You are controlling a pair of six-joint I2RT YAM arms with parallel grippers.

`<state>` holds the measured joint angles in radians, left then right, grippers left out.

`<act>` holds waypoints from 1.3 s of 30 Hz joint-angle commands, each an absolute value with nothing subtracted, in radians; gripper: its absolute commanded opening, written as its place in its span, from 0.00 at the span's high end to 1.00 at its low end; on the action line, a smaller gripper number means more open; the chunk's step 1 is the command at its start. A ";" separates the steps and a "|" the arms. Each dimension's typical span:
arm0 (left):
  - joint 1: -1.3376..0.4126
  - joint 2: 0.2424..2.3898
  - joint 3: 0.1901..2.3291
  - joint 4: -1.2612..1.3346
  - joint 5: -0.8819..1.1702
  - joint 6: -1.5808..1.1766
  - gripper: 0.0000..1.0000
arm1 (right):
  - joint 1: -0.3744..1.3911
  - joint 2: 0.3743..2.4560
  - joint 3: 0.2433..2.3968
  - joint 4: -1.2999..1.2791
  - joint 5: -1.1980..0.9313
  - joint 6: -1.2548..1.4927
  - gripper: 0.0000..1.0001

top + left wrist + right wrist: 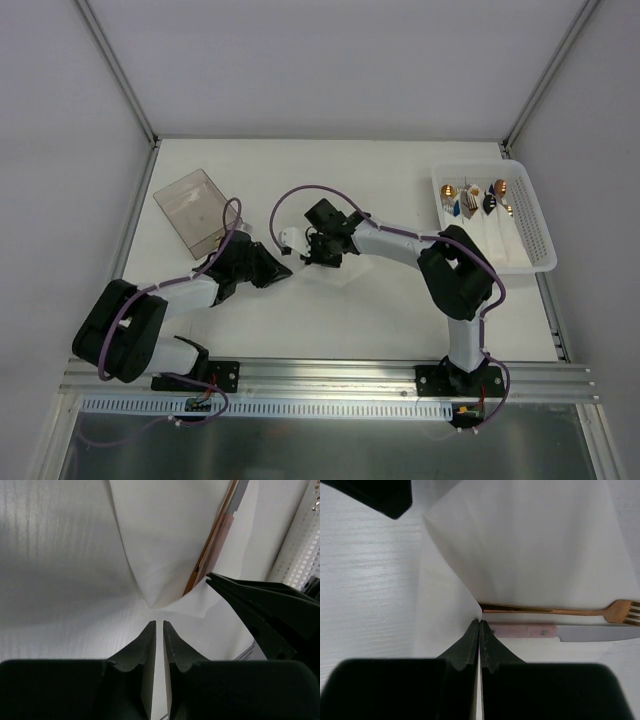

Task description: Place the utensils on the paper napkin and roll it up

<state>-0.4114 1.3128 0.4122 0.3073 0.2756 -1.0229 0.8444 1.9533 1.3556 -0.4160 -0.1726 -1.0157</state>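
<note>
A white counter (330,170) is carrying everything. A white perforated basket (541,225) is being kept well to the right of the paper napkin (540,545), and a clear plastic box (192,208) well to its left. 1 flap of the napkin is being held up, its edge pinched by the clenched right gripper (479,622). The left gripper (159,624) is being held at a napkin corner, jaws almost together; whether paper is caught cannot be told. A pink-handled knife (570,632) and a copper fork (555,611) are lying on the napkin side by side, partly hidden by the flap.
</note>
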 commanded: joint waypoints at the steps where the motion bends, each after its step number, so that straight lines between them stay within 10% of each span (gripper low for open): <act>1: -0.426 1.389 0.459 0.457 0.267 -1.083 0.90 | 0.831 1.942 1.388 -0.425 -0.158 -1.039 1.00; 39: -0.503 1.760 0.421 1.050 0.319 -1.308 0.92 | 0.773 1.950 1.417 -0.433 -0.149 -1.020 1.00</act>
